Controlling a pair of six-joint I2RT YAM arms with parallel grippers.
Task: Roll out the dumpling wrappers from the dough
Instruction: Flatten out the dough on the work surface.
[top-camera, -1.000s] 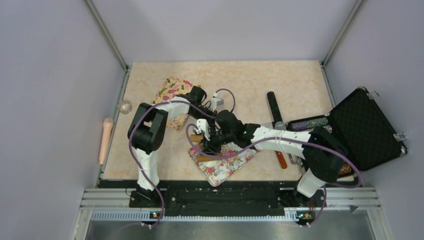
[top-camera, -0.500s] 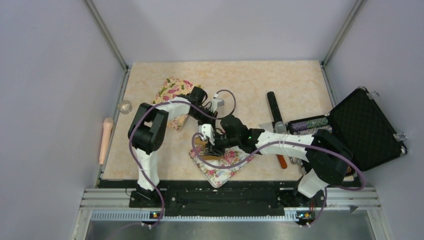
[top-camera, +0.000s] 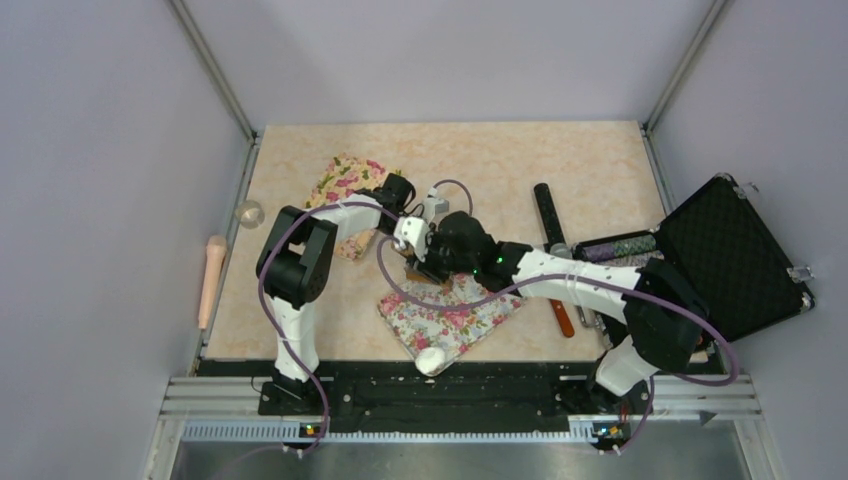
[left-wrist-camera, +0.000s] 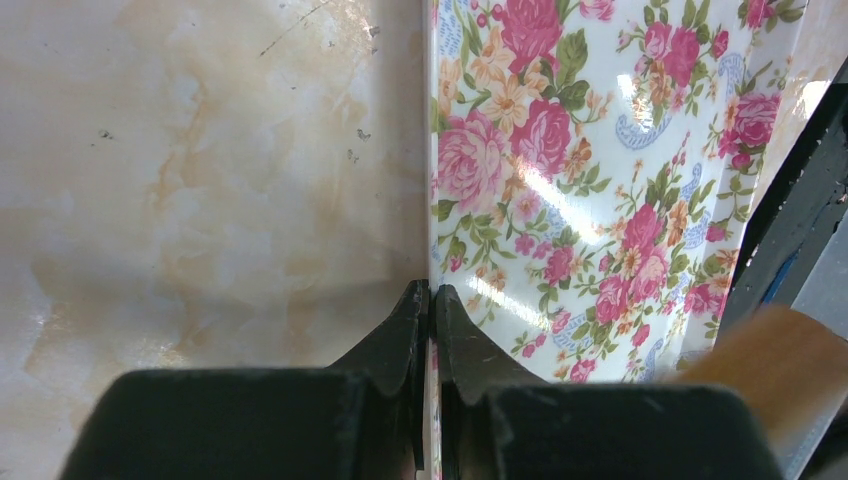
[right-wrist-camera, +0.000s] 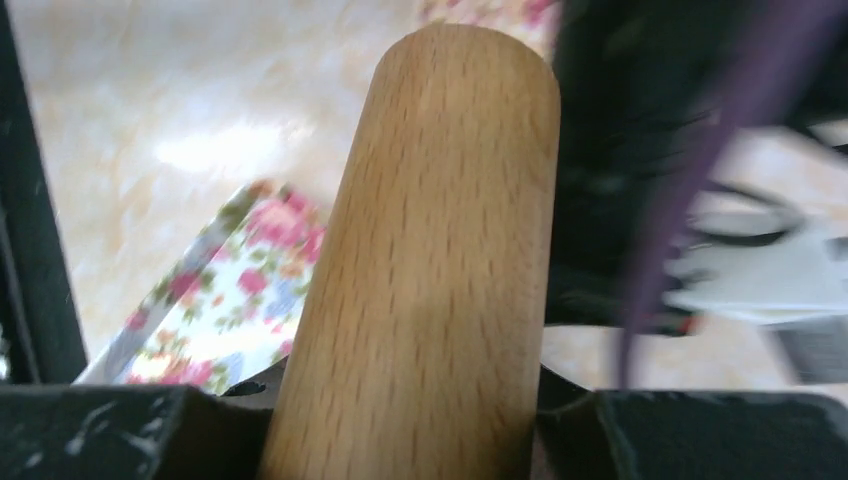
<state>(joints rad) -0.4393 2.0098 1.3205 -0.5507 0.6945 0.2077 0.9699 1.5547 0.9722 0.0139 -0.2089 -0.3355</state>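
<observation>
The left gripper (left-wrist-camera: 432, 296) has its jaws pressed together on the edge of a floral-print rectangular mat (left-wrist-camera: 600, 180), a thin pinch that steadies the sheet on the beige marbled tabletop (left-wrist-camera: 200, 180). The right gripper (right-wrist-camera: 403, 415) is clamped around a light-brown wooden rolling pin (right-wrist-camera: 440, 230), whose rounded end fills the wrist view.

Over the last second the right arm has moved the pin only slightly, at the mat's far-left edge, close beside the left gripper. The left pinch has not shifted. The mat's printed face now lies uncovered in the overhead view. A small round white dough disc, the dumpling wrapper (top-camera: 432, 359), shows at the mat's near corner, well apart from the pin. I judge that the pin is off the dough, so further flattening needs it brought back toward that corner. How thin the disc is I cannot tell.

Counted from above:
- two arms
- one visible wrapper
- one gripped pin
- one pale roller-shaped stick (top-camera: 212, 280) beside the table's left edge
- one black cylinder (top-camera: 548, 215)
- one open black case (top-camera: 735, 260)
- one orange-handled tool (top-camera: 563, 318)
- two floral pieces, the mat plus a second floral-print piece (top-camera: 343, 178) farther back
</observation>
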